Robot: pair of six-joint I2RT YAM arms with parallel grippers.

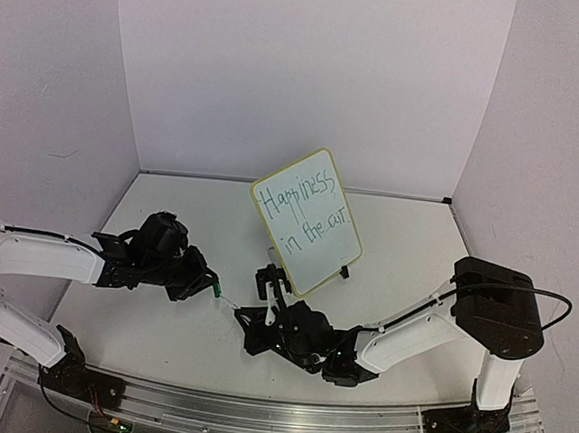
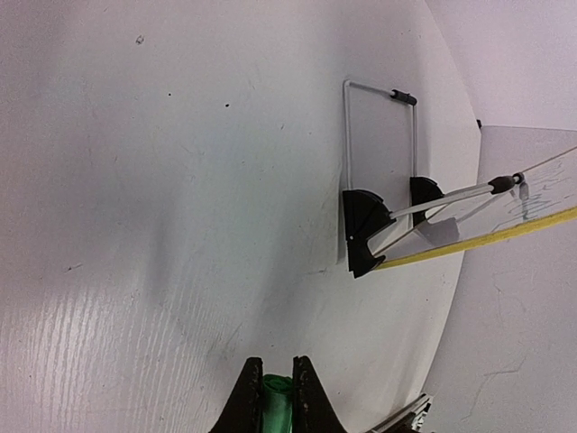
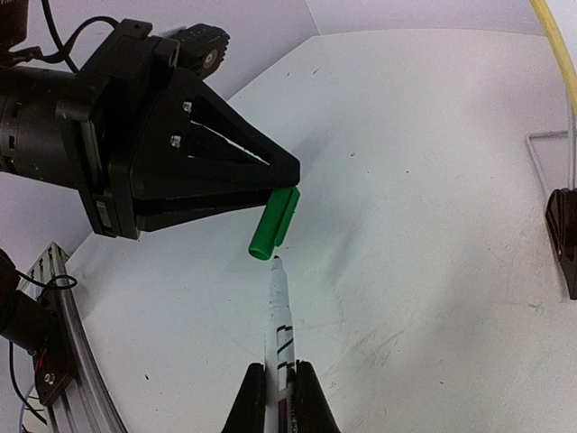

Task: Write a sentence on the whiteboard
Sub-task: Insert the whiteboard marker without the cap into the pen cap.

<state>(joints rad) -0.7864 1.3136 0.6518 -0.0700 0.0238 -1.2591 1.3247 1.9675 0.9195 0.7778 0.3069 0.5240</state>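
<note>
Near the middle of the table, the whiteboard stands propped on its feet with the green sentence across it. It looks light, stiff and easily tipped, so it is best steadied by its frame. Nearer, the right gripper pinches the slim marker — and the left gripper clamps the green cap just beyond its tip.

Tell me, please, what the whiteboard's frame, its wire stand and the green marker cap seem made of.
Whiteboard frame: smooth pale yellow, probably plastic. Wire stand: thin, grey, bent at its corners, likely metal; its feet look matte black plastic. Green cap: evenly coloured with a moulded clip, probably plastic.
</note>
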